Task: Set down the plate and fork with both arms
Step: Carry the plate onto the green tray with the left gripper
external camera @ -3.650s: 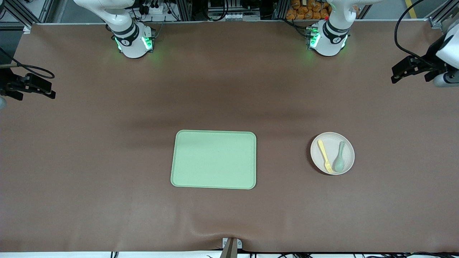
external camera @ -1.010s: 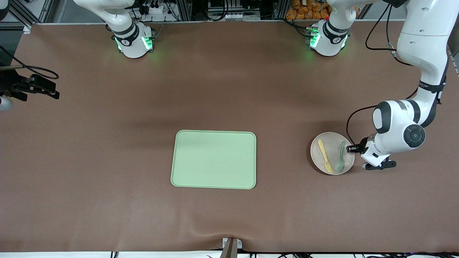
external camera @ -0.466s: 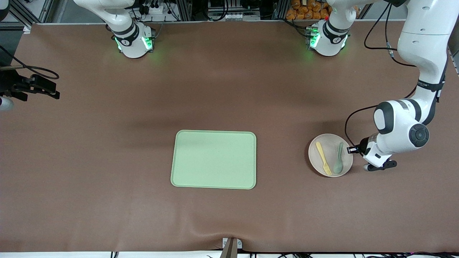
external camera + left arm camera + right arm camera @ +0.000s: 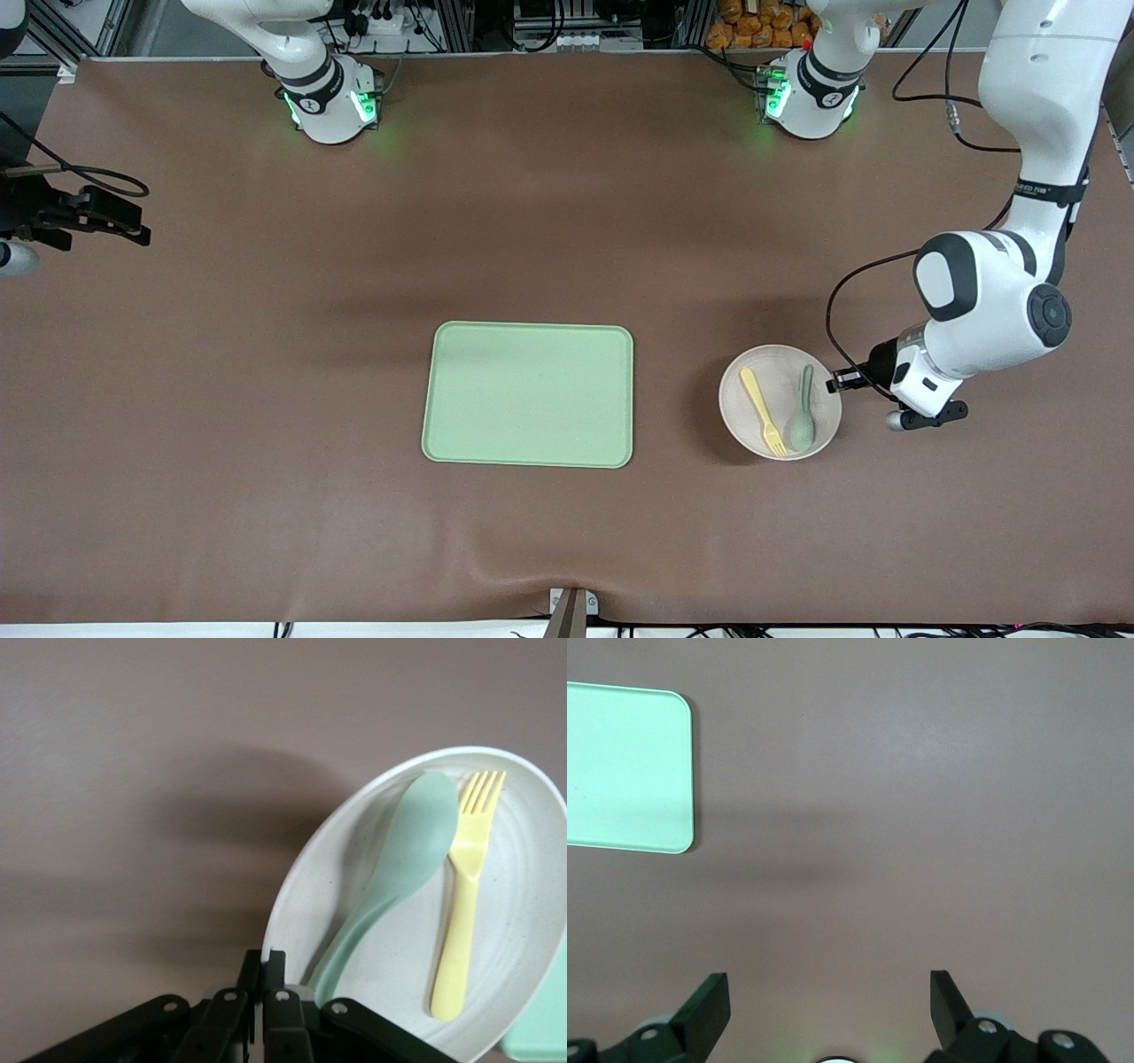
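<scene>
The right gripper (image 4: 133, 232) sits at the frame edge at the right arm's end of the table, partly cut off, its arm waiting; its fingers (image 4: 709, 1010) stand spread wide with nothing between them. The left gripper (image 4: 834, 383) is pinched on the rim of the one plate (image 4: 753, 416), which appears lifted, beside the single green tray (image 4: 528, 394) toward the left arm's end. In the plate lie one yellow fork (image 4: 762, 411) and one grey-green spoon (image 4: 803, 413).

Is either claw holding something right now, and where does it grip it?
The left claw pinches the plate by its rim, with the fork and spoon on it. The right claw is open, empty.
</scene>
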Controlling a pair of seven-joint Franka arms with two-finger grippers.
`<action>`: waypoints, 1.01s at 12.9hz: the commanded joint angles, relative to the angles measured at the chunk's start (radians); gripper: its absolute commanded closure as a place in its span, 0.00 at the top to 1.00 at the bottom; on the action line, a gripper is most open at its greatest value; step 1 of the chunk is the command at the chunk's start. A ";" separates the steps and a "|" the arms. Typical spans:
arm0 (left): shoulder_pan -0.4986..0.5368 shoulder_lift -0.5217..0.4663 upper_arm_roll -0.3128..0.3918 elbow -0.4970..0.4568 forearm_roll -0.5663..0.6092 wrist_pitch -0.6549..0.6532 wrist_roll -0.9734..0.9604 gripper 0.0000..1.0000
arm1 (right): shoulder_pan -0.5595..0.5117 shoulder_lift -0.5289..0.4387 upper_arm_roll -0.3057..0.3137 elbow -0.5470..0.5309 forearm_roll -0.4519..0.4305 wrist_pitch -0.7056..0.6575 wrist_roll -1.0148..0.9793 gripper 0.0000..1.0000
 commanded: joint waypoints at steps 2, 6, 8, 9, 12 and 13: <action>-0.022 -0.007 -0.098 0.064 -0.019 -0.041 -0.074 0.00 | 0.011 -0.012 0.000 -0.012 -0.013 0.000 -0.008 1.00; -0.189 0.130 -0.097 0.208 -0.005 -0.041 -0.177 0.00 | 0.013 -0.013 0.000 -0.023 -0.013 0.000 -0.008 1.00; -0.266 0.199 -0.073 0.274 -0.001 -0.039 -0.255 0.00 | 0.013 -0.013 0.000 -0.024 -0.013 0.002 -0.008 1.00; -0.307 0.225 -0.059 0.304 0.013 -0.038 -0.292 0.00 | 0.010 -0.012 -0.002 -0.024 -0.013 0.002 -0.010 1.00; -0.433 0.305 0.010 0.384 0.053 -0.033 -0.425 0.00 | 0.008 -0.012 -0.002 -0.024 -0.013 0.003 -0.010 1.00; -0.455 0.332 0.021 0.407 0.053 -0.028 -0.442 0.00 | 0.010 -0.012 -0.002 -0.024 -0.013 0.003 -0.008 1.00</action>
